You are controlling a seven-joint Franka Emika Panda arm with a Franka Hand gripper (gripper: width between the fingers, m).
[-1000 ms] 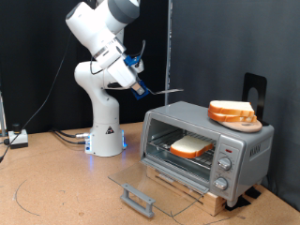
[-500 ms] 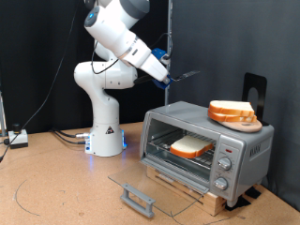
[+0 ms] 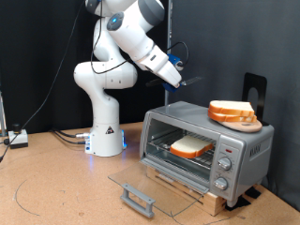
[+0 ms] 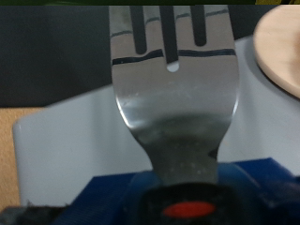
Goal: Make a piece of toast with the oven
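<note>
Toast lying flat on the wire rack inside the oven, pale face up, browner along its crust. Oven standing on a low wooden board at the right of the exterior view, glass door dropped fully open and lying level just above the desk, grey bar handle at its near edge. Two round knobs stacked down the oven's right front panel. On the oven roof, toward its right end, a stack of slices piled on a small wooden board. Behind that stack, a black upright stand.

Above the oven's left end and well clear of its roof, tool hanging in the air at the end of the white arm, which reaches rightward from its base on the desk at centre left. Slotted spatula sticking out of the tool toward the right, roughly level. In the wrist view, spatula filling the middle of the picture, slotted end pointing away from the camera, its neck running down into the blue tool; gripper closed on that blue tool, though fingers themselves hidden. Edge of the small wooden board visible beyond the spatula, grey oven roof beneath.
</note>
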